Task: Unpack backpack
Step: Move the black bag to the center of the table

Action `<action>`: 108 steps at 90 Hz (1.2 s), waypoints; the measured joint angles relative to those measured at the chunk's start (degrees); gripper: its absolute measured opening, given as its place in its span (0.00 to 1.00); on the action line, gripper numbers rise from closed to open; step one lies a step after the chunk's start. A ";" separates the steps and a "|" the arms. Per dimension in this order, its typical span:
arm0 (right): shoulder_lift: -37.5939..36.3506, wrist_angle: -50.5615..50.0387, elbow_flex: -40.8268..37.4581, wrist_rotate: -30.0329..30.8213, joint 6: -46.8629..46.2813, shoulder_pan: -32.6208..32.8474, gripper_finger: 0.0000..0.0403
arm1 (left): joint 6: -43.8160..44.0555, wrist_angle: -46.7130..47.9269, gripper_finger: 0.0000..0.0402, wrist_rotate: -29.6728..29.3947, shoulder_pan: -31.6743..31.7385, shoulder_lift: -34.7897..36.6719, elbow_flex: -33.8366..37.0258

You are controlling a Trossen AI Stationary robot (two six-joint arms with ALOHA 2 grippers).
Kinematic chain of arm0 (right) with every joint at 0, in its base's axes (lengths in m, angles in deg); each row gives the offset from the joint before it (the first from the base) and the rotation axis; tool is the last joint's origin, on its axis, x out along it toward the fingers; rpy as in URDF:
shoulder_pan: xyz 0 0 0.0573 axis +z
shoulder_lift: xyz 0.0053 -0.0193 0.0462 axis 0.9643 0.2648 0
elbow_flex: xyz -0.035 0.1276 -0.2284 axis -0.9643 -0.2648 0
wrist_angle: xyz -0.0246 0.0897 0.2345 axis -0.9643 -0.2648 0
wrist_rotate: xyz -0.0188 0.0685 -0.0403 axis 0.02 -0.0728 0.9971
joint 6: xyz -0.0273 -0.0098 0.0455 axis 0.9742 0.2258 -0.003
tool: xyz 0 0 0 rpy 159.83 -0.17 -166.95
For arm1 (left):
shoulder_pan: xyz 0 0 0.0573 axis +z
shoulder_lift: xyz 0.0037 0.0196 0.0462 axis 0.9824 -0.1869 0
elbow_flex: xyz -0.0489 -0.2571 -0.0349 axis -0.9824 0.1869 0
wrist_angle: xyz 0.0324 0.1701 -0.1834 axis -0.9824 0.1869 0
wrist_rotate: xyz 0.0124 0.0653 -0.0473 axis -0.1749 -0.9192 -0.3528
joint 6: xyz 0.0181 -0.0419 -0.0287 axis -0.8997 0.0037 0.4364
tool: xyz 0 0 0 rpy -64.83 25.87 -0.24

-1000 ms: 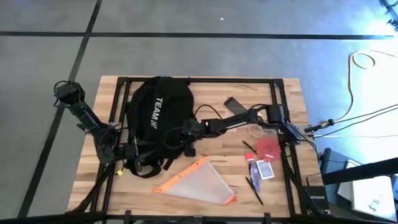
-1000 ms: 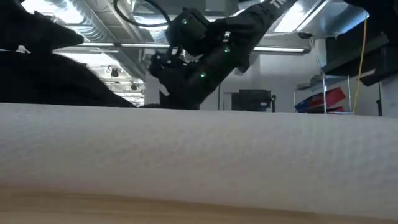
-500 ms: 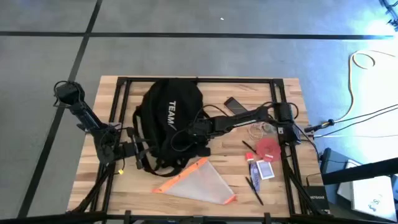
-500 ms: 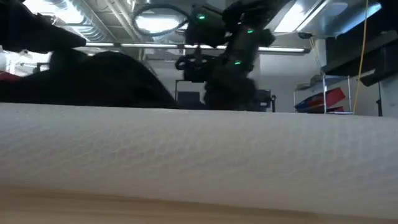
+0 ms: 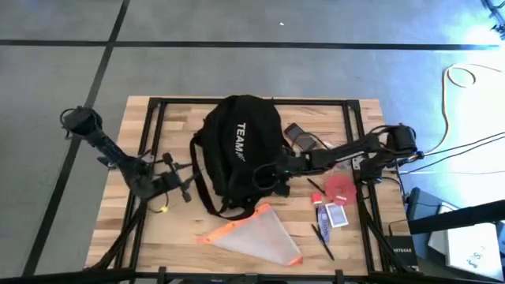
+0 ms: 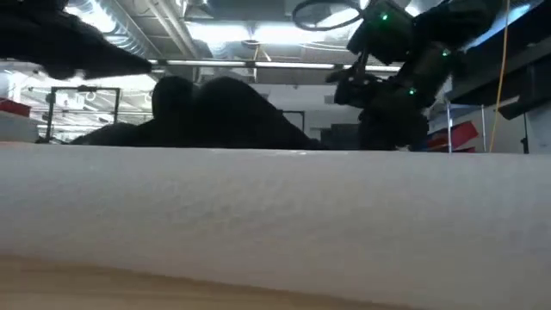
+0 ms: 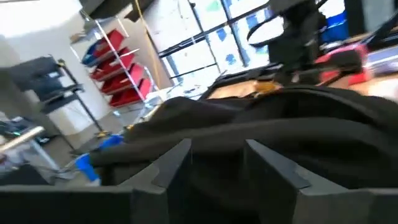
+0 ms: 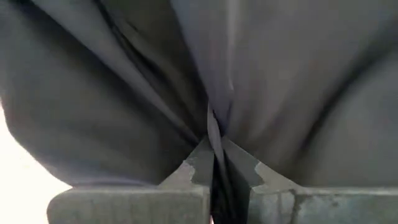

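While the left gripper [image 5: 183, 177] hangs spread and empty over the wooden slatted table [image 5: 118, 217] beside the straps, the large black soft fabric backpack [image 5: 241, 150] with white lettering lies at the table's middle. Just right of it, the right gripper [image 5: 264, 175] pinches a fold of its fabric [image 8: 214, 134]. Nearer the front edge lies a translucent pouch with orange trim [image 5: 252, 234].

Two dark jointed arms, green indicator lights
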 joint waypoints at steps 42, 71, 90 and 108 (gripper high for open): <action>-0.32 0.37 -0.02 -1.58 -0.06 -0.09 0.00 | 18.05 26.56 0.42 47.55 43.31 3.12 -11.59; -2.61 -3.16 0.04 -0.08 -2.37 -0.07 0.04 | 20.07 28.88 0.46 61.06 51.99 -12.93 -11.85; -12.00 -4.41 0.73 2.85 0.83 -0.62 0.23 | 21.44 23.00 0.46 61.56 50.01 -17.34 -11.93; -19.19 9.50 1.28 4.74 5.26 -3.15 0.47 | 22.81 20.93 0.46 61.67 48.36 -17.44 -11.91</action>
